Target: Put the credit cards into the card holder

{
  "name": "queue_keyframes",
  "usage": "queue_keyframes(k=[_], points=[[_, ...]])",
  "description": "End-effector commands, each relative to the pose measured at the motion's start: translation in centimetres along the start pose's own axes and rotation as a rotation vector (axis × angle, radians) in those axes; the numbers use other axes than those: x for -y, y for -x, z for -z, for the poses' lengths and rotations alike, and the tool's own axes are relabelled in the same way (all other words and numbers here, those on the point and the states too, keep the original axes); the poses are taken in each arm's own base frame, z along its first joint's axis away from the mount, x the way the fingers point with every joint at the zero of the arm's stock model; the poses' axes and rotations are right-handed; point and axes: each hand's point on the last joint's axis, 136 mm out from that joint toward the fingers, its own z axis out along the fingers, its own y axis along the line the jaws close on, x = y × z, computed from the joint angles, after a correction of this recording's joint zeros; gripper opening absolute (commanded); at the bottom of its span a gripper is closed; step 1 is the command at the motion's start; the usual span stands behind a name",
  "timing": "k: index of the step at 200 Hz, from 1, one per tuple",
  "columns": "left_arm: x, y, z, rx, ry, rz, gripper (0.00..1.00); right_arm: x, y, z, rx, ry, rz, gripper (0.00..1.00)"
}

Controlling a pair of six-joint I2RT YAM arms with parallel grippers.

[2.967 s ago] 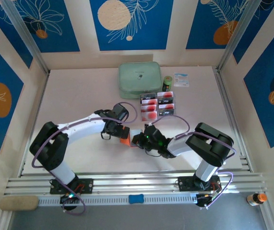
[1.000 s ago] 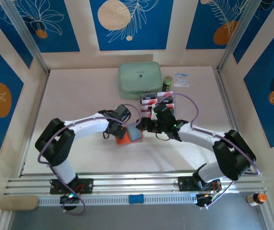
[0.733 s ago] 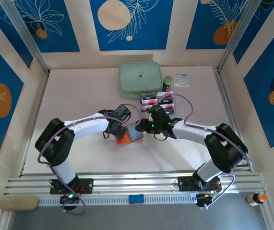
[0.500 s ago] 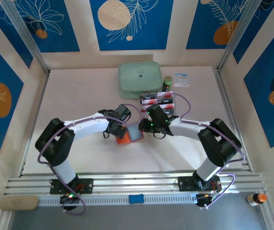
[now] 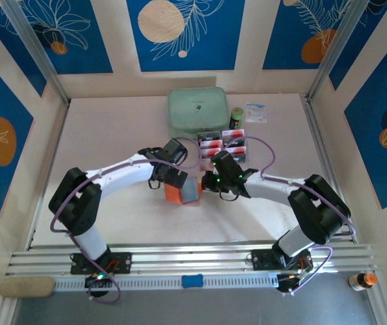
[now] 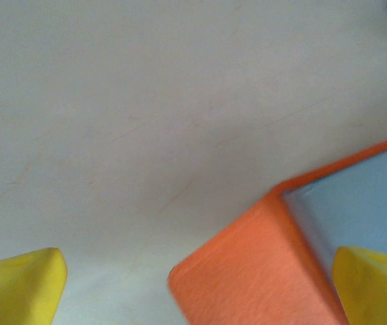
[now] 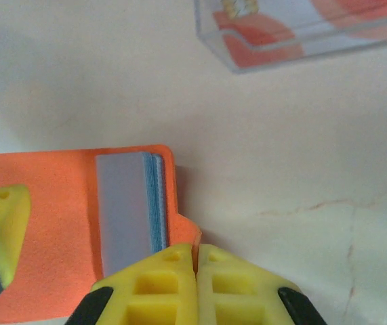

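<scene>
Near the card holder (image 5: pixel 175 195), a clear tray (image 7: pixel 226 49) holds credit cards (image 5: pixel 211 153).

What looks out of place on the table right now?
The right claw is shut with no card showing between its fingers, beside the open card holder, while the credit cards sit in the clear tray.

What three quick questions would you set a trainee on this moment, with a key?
1. True or false: the card holder lies open on the table.
2. Where are the credit cards? A: in the clear tray; B: on the mint-green case; C: loose on the table.
3. Fill in: the left claw is open around a corner of the card holder, and the ___ claw is shut.
Key: 1 true; 2 A; 3 right claw.
</scene>
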Motion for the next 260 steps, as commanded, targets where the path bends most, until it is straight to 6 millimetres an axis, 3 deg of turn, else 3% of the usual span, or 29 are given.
queue_keyframes(k=[1, 44, 71, 114, 142, 173, 216, 260], points=[[2.2, 1.8, 2.9, 0.045, -0.146, 0.098, 1.00, -0.4, -0.4, 0.5, 0.023, 0.009, -0.033, 0.00], [6.8, 3.5, 5.8, 0.107, -0.468, 0.326, 1.00, -0.1, -1.5, 0.3, 0.024, -0.002, -0.060, 0.00], [8.5, 2.6, 6.7, 0.141, -0.616, 0.495, 1.00, 0.7, -2.0, 0.3, 0.034, -0.019, -0.092, 0.00], [12.0, 0.4, 5.8, 0.127, -0.720, 0.556, 1.00, 1.3, -2.2, 0.6, 0.059, -0.024, -0.126, 0.00], [13.1, -0.3, 5.0, 0.105, -0.710, 0.546, 1.00, 1.3, -2.2, 0.8, 0.066, -0.025, -0.129, 0.00], [12.0, -0.8, 4.6, 0.119, -0.639, 0.532, 1.00, 1.6, -2.2, 1.1, 0.082, -0.028, -0.146, 0.00], [8.8, -0.4, 5.4, 0.168, -0.520, 0.495, 1.00, 2.0, -2.3, 1.5, 0.101, -0.035, -0.160, 0.00], [5.7, -1.7, 3.8, 0.146, -0.442, 0.502, 1.00, 1.8, -2.3, 1.7, 0.101, -0.020, -0.169, 0.00]])
